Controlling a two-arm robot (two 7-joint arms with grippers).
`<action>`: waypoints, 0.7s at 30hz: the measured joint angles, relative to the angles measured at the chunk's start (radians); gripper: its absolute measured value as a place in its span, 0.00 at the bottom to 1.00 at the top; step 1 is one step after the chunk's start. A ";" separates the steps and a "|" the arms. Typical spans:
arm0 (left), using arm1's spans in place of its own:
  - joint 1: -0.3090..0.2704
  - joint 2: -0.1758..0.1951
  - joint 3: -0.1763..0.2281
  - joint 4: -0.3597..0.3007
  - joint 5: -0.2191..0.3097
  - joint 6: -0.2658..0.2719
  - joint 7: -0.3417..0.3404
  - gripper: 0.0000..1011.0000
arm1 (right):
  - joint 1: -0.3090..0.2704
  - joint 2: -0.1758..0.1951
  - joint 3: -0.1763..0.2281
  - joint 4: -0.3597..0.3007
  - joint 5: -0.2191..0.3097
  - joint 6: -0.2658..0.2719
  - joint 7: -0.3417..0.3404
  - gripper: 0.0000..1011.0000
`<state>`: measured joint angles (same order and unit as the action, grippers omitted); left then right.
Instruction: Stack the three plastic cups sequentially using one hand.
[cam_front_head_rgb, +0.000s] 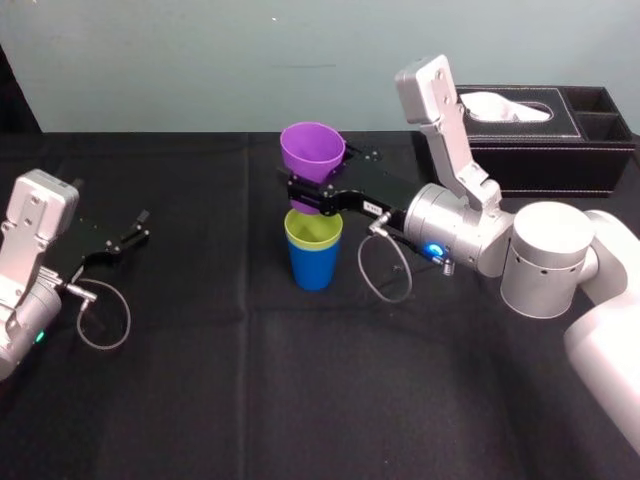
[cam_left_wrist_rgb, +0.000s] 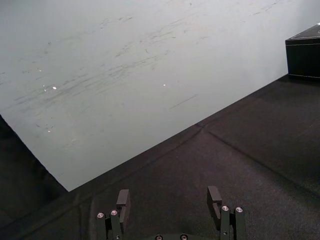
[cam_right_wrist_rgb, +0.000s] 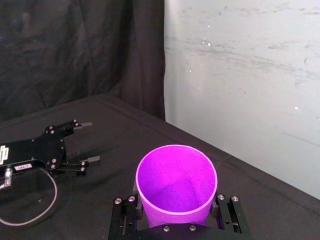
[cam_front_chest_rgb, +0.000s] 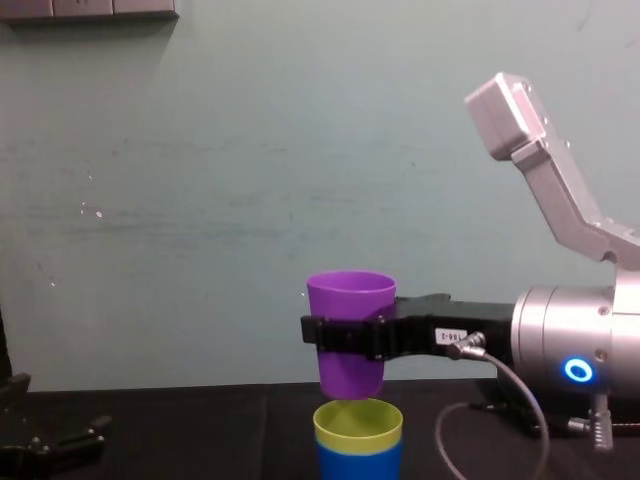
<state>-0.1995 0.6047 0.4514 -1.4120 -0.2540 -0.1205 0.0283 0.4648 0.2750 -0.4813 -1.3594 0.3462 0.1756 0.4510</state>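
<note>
Above black cloth (cam_front_head_rgb: 200, 400), right tool (cam_front_head_rgb: 315, 197) clamps purple cup (cam_front_head_rgb: 312, 150) just over yellow-green cup (cam_front_head_rgb: 313, 230).

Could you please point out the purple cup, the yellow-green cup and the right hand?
purple cup (cam_front_chest_rgb: 350, 298), chest view, upper wall.
yellow-green cup (cam_front_chest_rgb: 358, 436), chest view, front wall.
right hand (cam_front_chest_rgb: 345, 337), chest view, midway between fingertips.
</note>
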 joint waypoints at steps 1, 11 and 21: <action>0.000 0.000 0.000 0.000 0.000 0.000 0.000 1.00 | 0.000 0.000 -0.002 0.002 0.000 0.000 0.000 0.72; 0.000 0.000 0.000 0.000 0.000 0.000 0.000 1.00 | -0.002 0.002 -0.012 0.020 0.007 -0.007 -0.005 0.72; 0.000 0.000 0.000 0.000 0.000 0.000 0.000 1.00 | -0.010 -0.002 -0.016 0.033 0.015 -0.018 -0.009 0.72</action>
<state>-0.1995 0.6047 0.4514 -1.4120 -0.2539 -0.1206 0.0283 0.4546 0.2726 -0.4978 -1.3262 0.3611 0.1579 0.4420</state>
